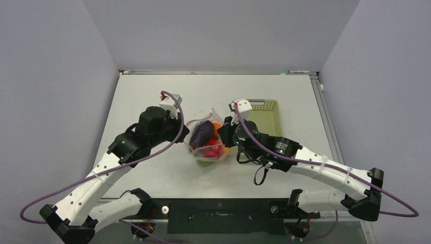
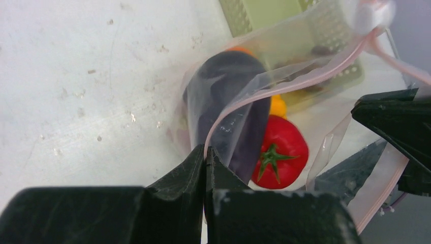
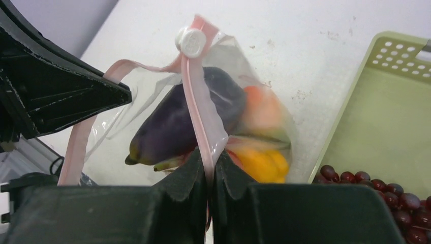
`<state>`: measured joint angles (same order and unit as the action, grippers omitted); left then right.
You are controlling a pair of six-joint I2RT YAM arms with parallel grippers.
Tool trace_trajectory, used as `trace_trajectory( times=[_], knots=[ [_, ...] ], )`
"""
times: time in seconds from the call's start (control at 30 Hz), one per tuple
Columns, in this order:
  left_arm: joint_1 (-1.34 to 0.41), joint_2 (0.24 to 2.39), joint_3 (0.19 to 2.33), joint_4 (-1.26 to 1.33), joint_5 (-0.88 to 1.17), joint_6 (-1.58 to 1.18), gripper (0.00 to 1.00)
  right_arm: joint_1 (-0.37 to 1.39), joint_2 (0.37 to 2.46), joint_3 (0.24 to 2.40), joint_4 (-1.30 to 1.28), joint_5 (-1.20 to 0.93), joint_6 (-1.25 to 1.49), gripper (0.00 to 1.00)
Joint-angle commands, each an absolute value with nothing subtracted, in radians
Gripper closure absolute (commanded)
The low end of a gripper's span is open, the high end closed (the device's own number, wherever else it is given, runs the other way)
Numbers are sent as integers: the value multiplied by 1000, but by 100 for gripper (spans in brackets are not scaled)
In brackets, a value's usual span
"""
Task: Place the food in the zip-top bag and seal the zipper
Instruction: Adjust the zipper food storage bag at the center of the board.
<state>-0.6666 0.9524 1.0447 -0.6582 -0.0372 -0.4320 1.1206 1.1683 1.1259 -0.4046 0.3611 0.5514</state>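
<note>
Top view: the clear, crinkly, roughly square plastic zip-top bag (image 1: 199,154) is lying at frame centre on the white table (image 1: 152,96), between the two grippers.

The left gripper (image 2: 205,152) is pinching the bag's mouth edge at bottom centre of the left wrist frame, with its jaws pressed fully together on the thin pink-red zipper strip (image 2: 300,76).

The right gripper (image 3: 208,155) is clamping the same strip at bottom centre of the right wrist frame, jaws tight on it. A small white slider tab (image 3: 191,40) is sitting on the strip near top centre. Left of the slider, the two sides of the strip are standing apart.

Inside the bag:
- a dark purple toy eggplant (image 2: 223,86)
- a round red toy tomato (image 2: 284,152) touching the eggplant's lower right
- a yellow toy pepper (image 3: 259,162)
- a blurred orange toy fruit (image 3: 259,109) above the pepper

A pale yellow-green mesh basket (image 3: 401,117) is sitting just right of the bag. A cluster of dark red toy grapes (image 3: 376,185) is lying in it, at the lower right of the right wrist frame.
</note>
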Motion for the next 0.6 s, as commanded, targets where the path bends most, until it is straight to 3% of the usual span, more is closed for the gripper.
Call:
trace_trajectory(
  times=[0.0, 0.23, 0.57],
  knots=[
    [-669, 946, 1217, -679, -90, -377, 100, 1127, 1078, 1218, -336, 407, 517, 95],
    [-669, 929, 1330, -743, -159, -325, 100, 1126, 1089, 1195, -304, 445, 520, 95],
    [-668, 923, 1110, -669, -130, -375, 100, 1120, 1174, 1072, -265, 453, 564, 95]
  ],
)
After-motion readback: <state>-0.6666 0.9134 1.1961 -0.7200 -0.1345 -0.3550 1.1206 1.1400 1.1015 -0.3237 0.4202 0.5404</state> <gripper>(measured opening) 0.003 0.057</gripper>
